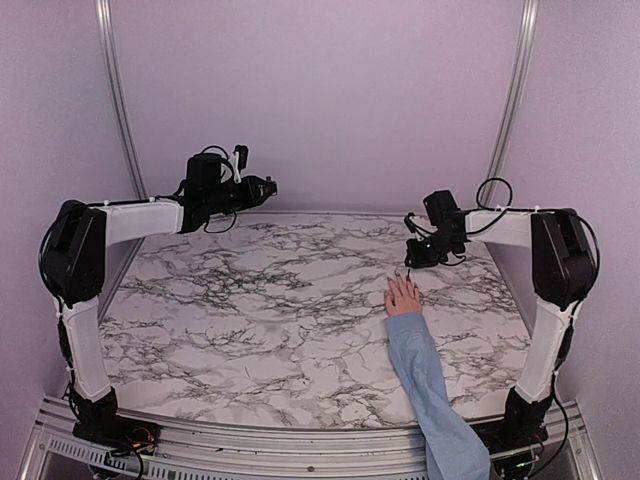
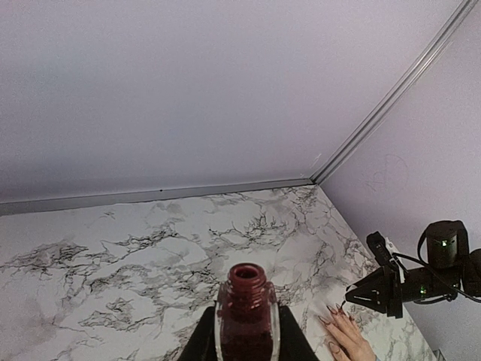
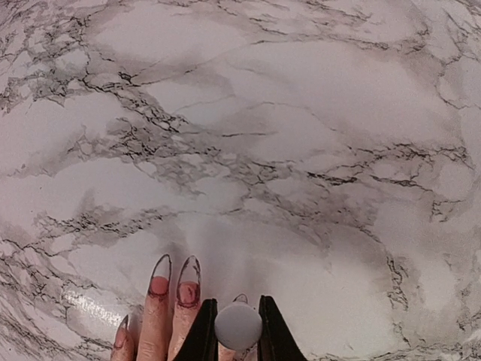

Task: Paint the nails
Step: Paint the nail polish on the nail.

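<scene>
Right end effector [image 3: 238, 320] directly over nails [image 3: 188, 272].

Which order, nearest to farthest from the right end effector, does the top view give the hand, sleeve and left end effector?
1. hand, beneath the right end effector and its brush cap.
2. light-blue sleeve, toward the front edge.
3. left end effector, raised far left, shut on the nail polish bottle.
</scene>
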You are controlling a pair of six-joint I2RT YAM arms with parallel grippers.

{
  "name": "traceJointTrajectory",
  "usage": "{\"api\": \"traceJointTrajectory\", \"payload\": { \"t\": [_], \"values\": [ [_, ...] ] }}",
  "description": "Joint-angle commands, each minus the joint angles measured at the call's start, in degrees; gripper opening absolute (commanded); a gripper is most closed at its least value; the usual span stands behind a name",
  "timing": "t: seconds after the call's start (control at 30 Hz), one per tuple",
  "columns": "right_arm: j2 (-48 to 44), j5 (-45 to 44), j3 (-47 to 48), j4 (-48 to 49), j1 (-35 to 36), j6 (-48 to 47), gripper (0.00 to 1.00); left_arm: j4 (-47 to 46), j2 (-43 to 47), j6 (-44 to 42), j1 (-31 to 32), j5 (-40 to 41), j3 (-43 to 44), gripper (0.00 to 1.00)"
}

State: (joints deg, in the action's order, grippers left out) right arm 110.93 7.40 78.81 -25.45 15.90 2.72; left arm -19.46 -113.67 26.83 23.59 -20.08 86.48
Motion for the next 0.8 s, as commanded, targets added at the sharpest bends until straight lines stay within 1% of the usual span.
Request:
{"api": "traceJointTrajectory", "payload": {
  "t": [0.0,0.77],
  "values": [
    [1.9,0.0,1.5,-0.9,0.5,0.1,0.0,-2.4,-0.9,0.1,-0.3,-0.1,0.2,0.0],
    [3.8,-0.9,4.0,-1.7,0.1,0.6,0.0,-2.4,-1.3,0.1,-0.3,-0.1,0.4,0.0]
  ]
}}
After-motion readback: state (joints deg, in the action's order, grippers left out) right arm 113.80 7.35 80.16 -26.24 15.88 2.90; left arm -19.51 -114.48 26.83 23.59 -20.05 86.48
